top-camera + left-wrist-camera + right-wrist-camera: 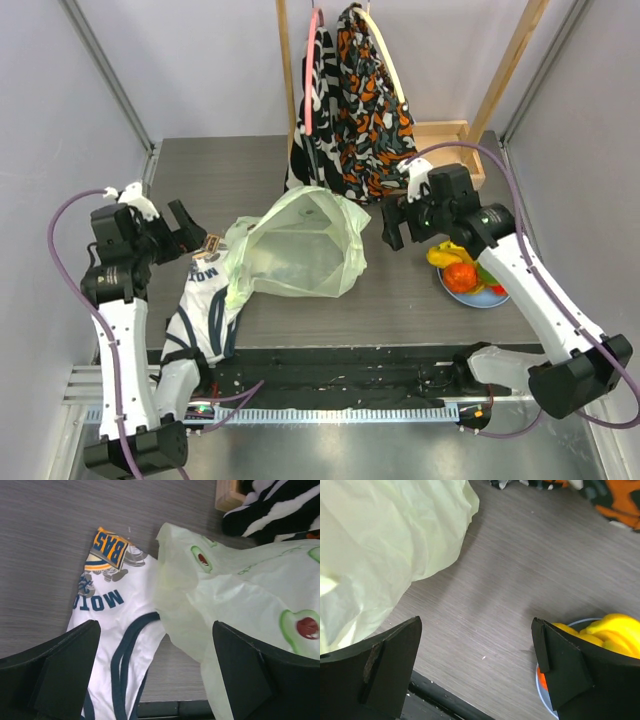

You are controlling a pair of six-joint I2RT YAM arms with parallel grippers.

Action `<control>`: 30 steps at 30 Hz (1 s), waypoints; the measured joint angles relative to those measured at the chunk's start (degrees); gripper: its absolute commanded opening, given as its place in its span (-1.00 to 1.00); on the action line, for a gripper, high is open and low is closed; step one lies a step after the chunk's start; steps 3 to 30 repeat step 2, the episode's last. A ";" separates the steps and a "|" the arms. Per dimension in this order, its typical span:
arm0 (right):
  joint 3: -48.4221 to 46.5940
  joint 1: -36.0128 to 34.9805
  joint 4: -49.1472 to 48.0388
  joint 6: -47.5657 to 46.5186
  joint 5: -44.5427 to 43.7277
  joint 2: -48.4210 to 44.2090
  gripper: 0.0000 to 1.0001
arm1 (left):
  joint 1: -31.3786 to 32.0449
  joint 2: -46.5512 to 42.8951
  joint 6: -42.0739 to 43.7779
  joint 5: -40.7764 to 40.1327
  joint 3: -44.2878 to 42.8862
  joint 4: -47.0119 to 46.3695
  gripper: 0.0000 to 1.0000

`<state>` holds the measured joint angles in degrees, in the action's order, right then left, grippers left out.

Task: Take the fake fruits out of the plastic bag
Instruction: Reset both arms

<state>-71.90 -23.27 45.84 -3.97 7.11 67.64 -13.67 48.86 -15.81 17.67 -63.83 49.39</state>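
Note:
The pale yellow-green plastic bag (298, 245) lies open-mouthed in the middle of the table; no fruit shows inside it. It also shows in the left wrist view (240, 595) and in the right wrist view (380, 545). The fake fruits (465, 272), yellow, orange-red and green, are heaped on a blue plate (478, 297) at the right; yellow and orange pieces show in the right wrist view (607, 632). My left gripper (188, 228) is open and empty, left of the bag (155, 675). My right gripper (395, 228) is open and empty between bag and plate (477, 670).
A white garment with navy stripes (200, 310) lies under the bag's left edge, reaching the front edge. Black-white and orange patterned cloths (350, 110) hang at the back. A wooden tray (450, 140) stands at the back right.

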 measured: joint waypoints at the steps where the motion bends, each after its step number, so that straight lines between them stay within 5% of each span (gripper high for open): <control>1: 0.96 -0.35 -0.50 0.31 -0.02 0.26 1.00 | -0.02 -0.28 -0.04 -0.52 1.46 -0.70 1.00; 30: 2.03 -0.72 -1.09 0.46 0.07 0.42 0.99 | -0.02 -0.39 -0.07 -0.96 3.02 -1.29 1.00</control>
